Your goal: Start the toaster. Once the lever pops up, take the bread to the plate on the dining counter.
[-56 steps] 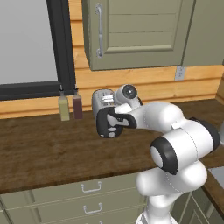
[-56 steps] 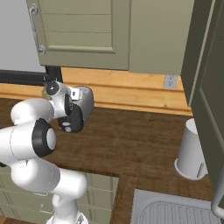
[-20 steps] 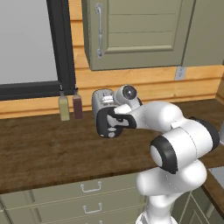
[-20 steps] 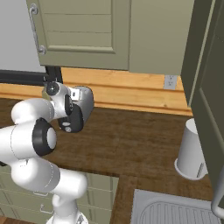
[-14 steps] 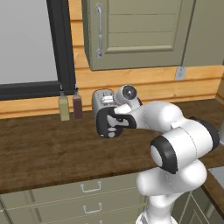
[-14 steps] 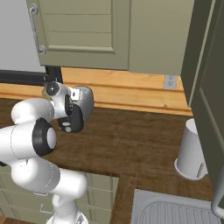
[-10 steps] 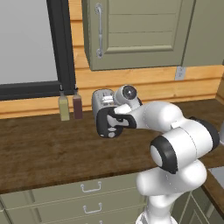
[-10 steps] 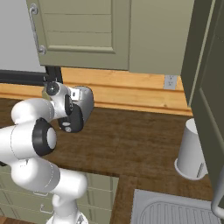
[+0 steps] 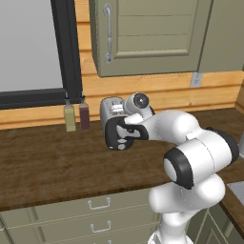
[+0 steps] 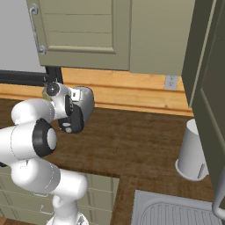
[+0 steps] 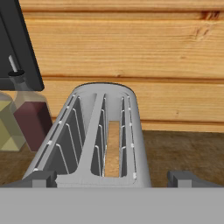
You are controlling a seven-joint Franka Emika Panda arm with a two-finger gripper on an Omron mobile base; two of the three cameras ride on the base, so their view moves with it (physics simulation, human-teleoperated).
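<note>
The silver toaster [image 9: 111, 106] [image 10: 85, 102] stands at the back of the wooden worktop, its black end panel [image 9: 116, 137] facing the arm. In the hand view the toaster [image 11: 98, 144] runs away from the camera, and the tan bread [image 11: 113, 148] sits low in its right slot. My gripper [image 9: 120, 125] [image 10: 74, 113] [image 11: 113, 178] is open at the toaster's near end, one fingertip [image 11: 43, 177] on each side of it, holding nothing. The lever is hidden behind my hand. The plate and the dining counter are out of view.
Two slim bottles [image 9: 70, 117] [image 9: 85, 114] stand just left of the toaster, against the dark window frame [image 9: 66, 47]. A white canister [image 10: 191, 151] stands at the right of the worktop, near a sink [image 10: 176, 211]. Wall cabinets [image 9: 143, 33] hang overhead.
</note>
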